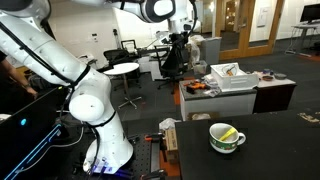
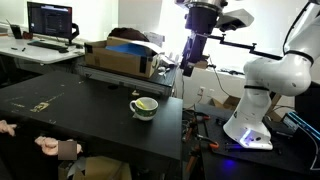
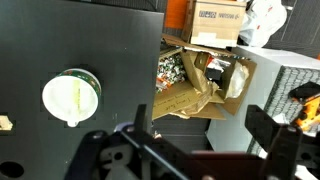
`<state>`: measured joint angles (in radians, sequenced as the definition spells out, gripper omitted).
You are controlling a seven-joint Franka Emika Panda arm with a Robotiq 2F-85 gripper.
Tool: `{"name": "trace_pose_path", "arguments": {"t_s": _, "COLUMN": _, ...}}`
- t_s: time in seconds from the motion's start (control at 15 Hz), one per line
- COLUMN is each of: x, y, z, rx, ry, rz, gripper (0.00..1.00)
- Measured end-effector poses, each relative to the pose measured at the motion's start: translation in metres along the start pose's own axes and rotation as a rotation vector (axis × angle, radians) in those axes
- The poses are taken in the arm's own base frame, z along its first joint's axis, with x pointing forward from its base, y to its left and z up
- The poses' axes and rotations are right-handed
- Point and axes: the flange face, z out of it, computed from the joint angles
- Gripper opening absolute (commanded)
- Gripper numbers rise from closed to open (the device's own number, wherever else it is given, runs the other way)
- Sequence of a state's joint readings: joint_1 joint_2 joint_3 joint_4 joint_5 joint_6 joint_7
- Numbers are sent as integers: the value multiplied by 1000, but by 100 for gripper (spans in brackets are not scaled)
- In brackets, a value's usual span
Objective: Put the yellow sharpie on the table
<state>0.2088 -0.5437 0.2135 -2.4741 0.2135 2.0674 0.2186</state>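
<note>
The slim yellow sharpie (image 1: 229, 133) lies slanted inside a round pale mug (image 1: 226, 138) on the flat, matte dark table (image 2: 70, 105), near one straight edge, with broad tabletop stretching away elsewhere. The claw (image 3: 200, 140) hangs high above that edge, black fingers spread wide, holding nothing

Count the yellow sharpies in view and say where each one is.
1. The yellow sharpie lies inside the mug, which stands on the black table. Others may be hidden from these views.
</note>
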Motion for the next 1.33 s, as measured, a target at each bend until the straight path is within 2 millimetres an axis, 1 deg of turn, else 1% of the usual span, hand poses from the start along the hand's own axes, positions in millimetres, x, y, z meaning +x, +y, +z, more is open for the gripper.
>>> {"name": "trace_pose_path", "arguments": {"t_s": 0.2, "x": 4, "y": 4, "z": -2, "rx": 2, "ry": 24, "rz": 16, "gripper": 100}}
{"name": "trace_pose_path", "arguments": {"t_s": 0.4, "x": 11, "y": 15, "z": -6, "rx": 4, "ry": 58, "rz": 58, "gripper": 100}}
{"name": "trace_pose_path", "arguments": {"t_s": 0.6, "x": 19, "y": 32, "z": -9, "rx": 8, "ry": 89, "rz": 108, "gripper": 100}}
{"name": "trace_pose_path", "arguments": {"t_s": 0.8, "x": 26, "y": 55, "z": -9, "rx": 10, "ry": 117, "rz": 161, "gripper": 100}}
{"name": "trace_pose_path", "arguments": {"t_s": 1.07, "x": 30, "y": 87, "z": 1, "rx": 12, "ry": 142, "rz": 231, "gripper": 100}}
{"name": "trace_pose_path", "arguments": {"t_s": 1.33, "x": 32, "y": 113, "z": 19, "rx": -36, "ry": 164, "rz": 251, "gripper": 100}}
